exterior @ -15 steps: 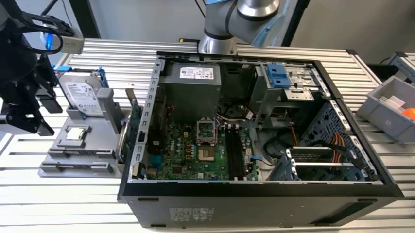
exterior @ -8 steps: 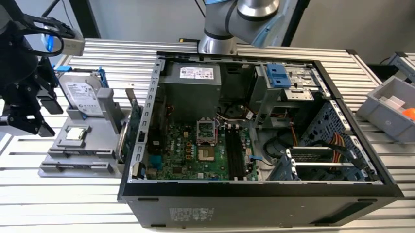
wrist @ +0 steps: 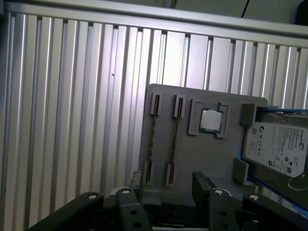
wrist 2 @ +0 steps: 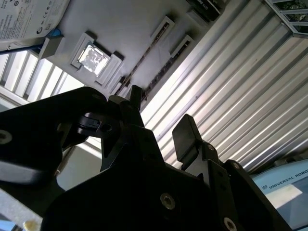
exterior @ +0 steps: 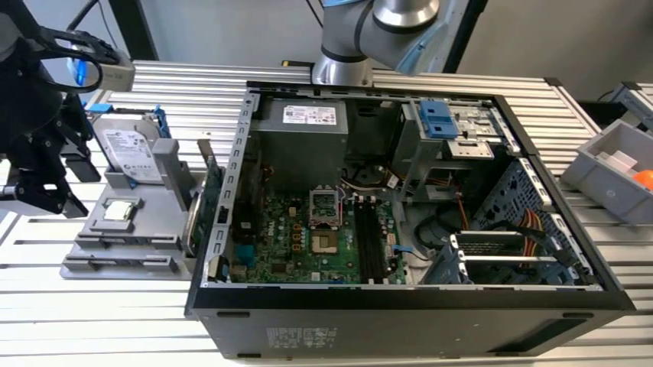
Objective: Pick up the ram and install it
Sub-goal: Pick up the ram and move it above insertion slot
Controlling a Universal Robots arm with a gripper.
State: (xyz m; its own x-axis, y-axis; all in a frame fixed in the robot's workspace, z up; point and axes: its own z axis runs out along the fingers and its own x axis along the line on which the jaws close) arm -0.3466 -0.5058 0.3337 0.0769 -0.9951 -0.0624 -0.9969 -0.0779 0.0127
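Two ram sticks stand on edge in the slots of a grey fixture tray (wrist: 211, 163); in the first wrist view they are thin dark lines, one ram (wrist: 154, 137) beside the other (wrist: 175, 139). In the exterior view an expansion card stands at the tray's side nearest the computer case. My gripper (wrist: 168, 185) hangs open above the tray's end, its fingers (wrist: 202, 185) apart with nothing between them. It also appears in the second wrist view (wrist 2: 161, 120) and at the exterior view's left (exterior: 67, 183).
On the same tray lie a square silver processor (wrist: 211, 120) and a boxy hard drive (wrist: 276, 149). The open computer case (exterior: 219, 229) with its motherboard (exterior: 306, 237) stands right of the tray on a ribbed metal table (wrist: 72, 120). A grey bin (exterior: 602, 172) sits at the far right.
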